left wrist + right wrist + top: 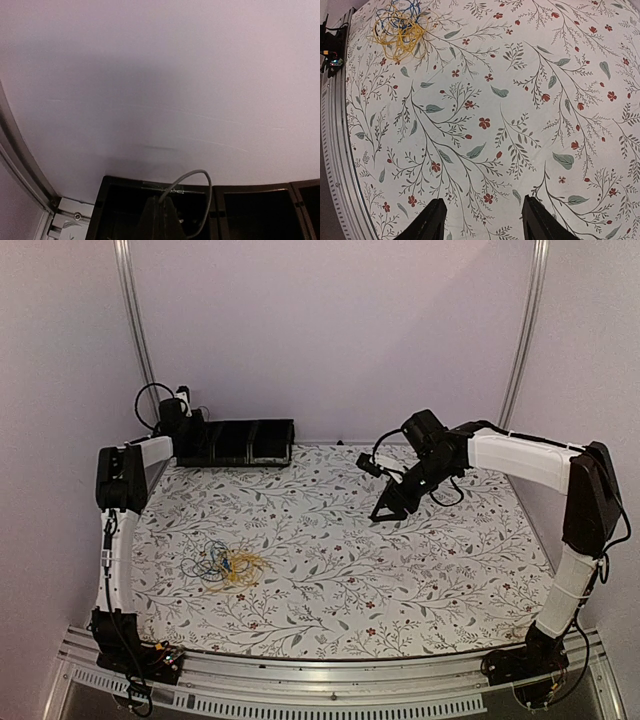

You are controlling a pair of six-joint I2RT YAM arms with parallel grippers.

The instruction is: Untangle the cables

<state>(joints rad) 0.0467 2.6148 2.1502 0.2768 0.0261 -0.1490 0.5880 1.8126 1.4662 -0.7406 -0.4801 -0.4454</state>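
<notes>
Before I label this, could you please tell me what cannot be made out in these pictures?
Left gripper: open or shut unclear, black against black bins from above, cropped in its wrist view.
Cables: crossings too small from above; top edge crops them in right wrist view.

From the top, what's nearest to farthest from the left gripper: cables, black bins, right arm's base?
1. black bins, back left, by the left gripper
2. cables, front left
3. right arm's base, front right corner
</notes>
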